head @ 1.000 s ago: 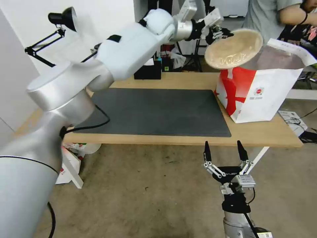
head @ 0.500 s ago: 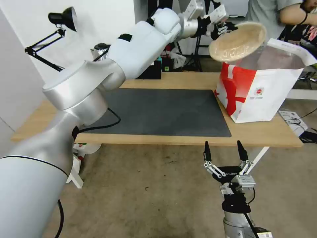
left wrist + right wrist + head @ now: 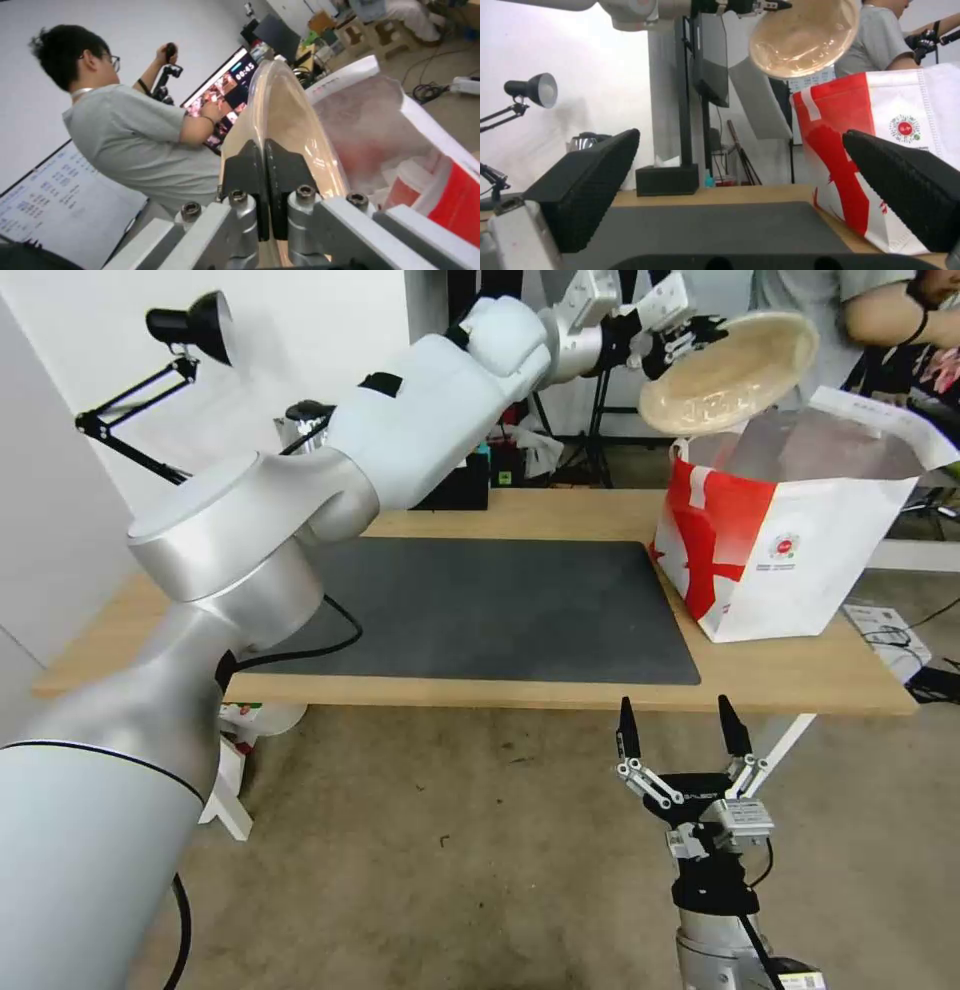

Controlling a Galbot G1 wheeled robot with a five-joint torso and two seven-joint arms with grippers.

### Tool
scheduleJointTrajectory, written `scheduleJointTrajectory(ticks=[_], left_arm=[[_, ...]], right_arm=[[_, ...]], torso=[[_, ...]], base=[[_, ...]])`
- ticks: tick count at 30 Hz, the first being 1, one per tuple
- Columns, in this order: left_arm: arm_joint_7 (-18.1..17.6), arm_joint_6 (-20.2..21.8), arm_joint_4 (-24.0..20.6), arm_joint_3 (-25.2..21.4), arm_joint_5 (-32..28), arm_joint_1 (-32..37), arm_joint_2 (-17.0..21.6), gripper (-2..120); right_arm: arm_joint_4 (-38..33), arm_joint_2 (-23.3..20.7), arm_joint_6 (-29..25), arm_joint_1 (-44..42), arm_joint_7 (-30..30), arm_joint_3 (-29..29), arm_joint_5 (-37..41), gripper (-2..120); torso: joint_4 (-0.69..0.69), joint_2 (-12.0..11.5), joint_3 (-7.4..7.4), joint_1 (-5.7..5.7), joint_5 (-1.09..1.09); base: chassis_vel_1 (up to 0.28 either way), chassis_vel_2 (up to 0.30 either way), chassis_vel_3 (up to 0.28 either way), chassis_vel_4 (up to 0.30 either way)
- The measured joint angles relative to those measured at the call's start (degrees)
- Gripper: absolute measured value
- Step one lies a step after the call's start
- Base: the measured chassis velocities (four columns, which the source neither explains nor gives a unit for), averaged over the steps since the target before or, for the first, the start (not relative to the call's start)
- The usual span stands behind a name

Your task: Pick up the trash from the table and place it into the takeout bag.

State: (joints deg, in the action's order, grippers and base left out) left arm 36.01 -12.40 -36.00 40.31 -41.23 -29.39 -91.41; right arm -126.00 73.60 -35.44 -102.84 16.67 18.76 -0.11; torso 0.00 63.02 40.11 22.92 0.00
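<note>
Gripping tilted beige bowl (image 3: pixel 730 370) rim, left end effector (image 3: pixel 690 335) above takeout bag (image 3: pixel 790 550), right end effector (image 3: pixel 680 732) spread.

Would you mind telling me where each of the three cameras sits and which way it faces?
Head view: from the robot's head, forward and down at the table and bag; left arm reaching over the bag, right gripper open, parked in front of the table edge, above table height.
Left wrist view: on the left wrist, along the left gripper clamped on the bowl rim, above the bag's open mouth.
Right wrist view: low, between its open fingers, across the table.
All three share the bowl and bag.
</note>
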Motion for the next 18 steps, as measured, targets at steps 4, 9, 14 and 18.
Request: scheduleJointTrajectory(ticks=[4,9,14,18], left_arm=[[0.1,-1.1,-0.4,1.1,-1.0,0.5,0.0,0],[0.0,-1.5,-1.6,2.2,-2.9,1.1,0.0,0],[-0.9,-1.9,-2.8,3.2,-3.9,2.1,0.0,0],[-3.3,-2.6,-3.2,3.9,-3.2,3.0,0.0,5]], right_arm=[[0.0,0.0,0.0,0.0,0.0,0.0,0.0,100],[0.0,0.0,0.0,0.0,0.0,0.0,0.0,100],[0.0,0.0,0.0,0.0,0.0,0.0,0.0,100],[0.0,0.0,0.0,0.0,0.0,0.0,0.0,100]], torso=[[0.01,0.0,0.0,0.0,0.0],[0.0,0.0,0.0,0.0,0.0],[0.0,0.0,0.0,0.0,0.0],[0.0,0.0,0.0,0.0,0.0]], base=[[0.0,0.0,0.0,0.0],[0.0,0.0,0.0,0.0],[0.0,0.0,0.0,0.0],[0.0,0.0,0.0,0.0]])
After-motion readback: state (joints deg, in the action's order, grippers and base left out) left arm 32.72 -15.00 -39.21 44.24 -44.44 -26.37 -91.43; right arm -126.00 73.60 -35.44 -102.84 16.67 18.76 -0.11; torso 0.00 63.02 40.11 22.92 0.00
